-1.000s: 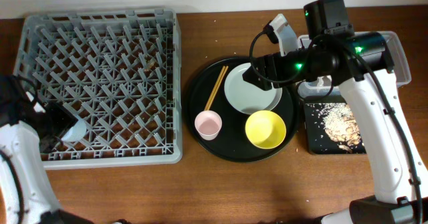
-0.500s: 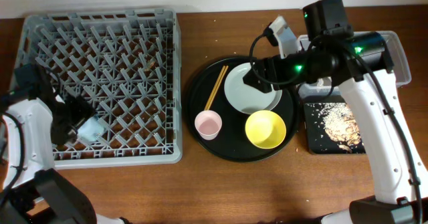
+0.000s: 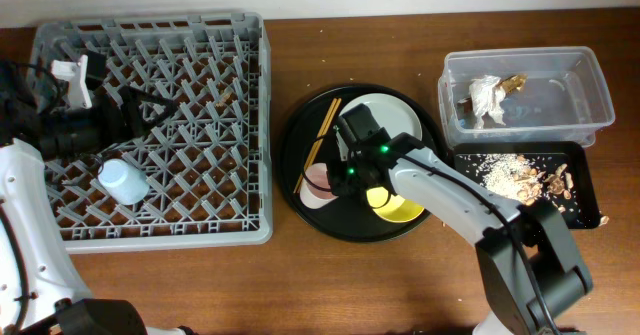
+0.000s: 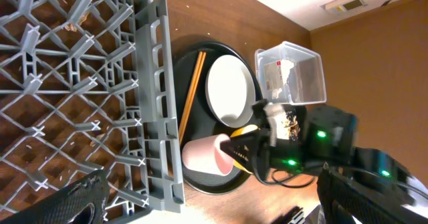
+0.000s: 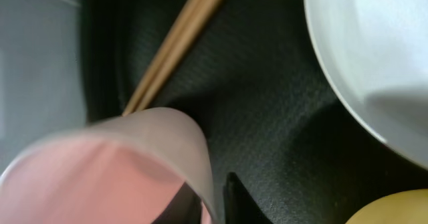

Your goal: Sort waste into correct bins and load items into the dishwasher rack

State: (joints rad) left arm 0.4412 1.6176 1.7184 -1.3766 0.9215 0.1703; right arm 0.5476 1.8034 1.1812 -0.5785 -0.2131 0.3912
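Note:
The light blue cup (image 3: 123, 180) stands in the dishwasher rack (image 3: 240, 125) near its left side. My left gripper (image 3: 138, 115) hovers open over the rack's middle, apart from that cup, holding nothing. On the round black tray, my right gripper (image 3: 335, 180) is shut on the pink cup (image 5: 114, 164) with the cup's wall between its fingers (image 5: 242, 202). The chopsticks (image 3: 322, 145), plate (image 3: 380, 125) and yellow bowl (image 3: 405, 207) lie on the same tray; the arm hides part of the bowl. The napkin (image 3: 485, 97) and gold scrap (image 3: 515, 82) sit in the clear tub (image 3: 590, 95).
The shallow black tray (image 3: 580, 160) in front of the tub holds crumbs (image 3: 505, 175). The round black tray (image 3: 295, 135) lies between rack and bins. Stray crumbs lie on the rack floor (image 3: 222, 97). Bare wooden table runs along the front edge (image 3: 300, 285).
My left gripper let go of the light blue cup in the rack, opened wide and rose over the rack's middle. My right arm swung from over the plate down to the pink cup and closed on its rim.

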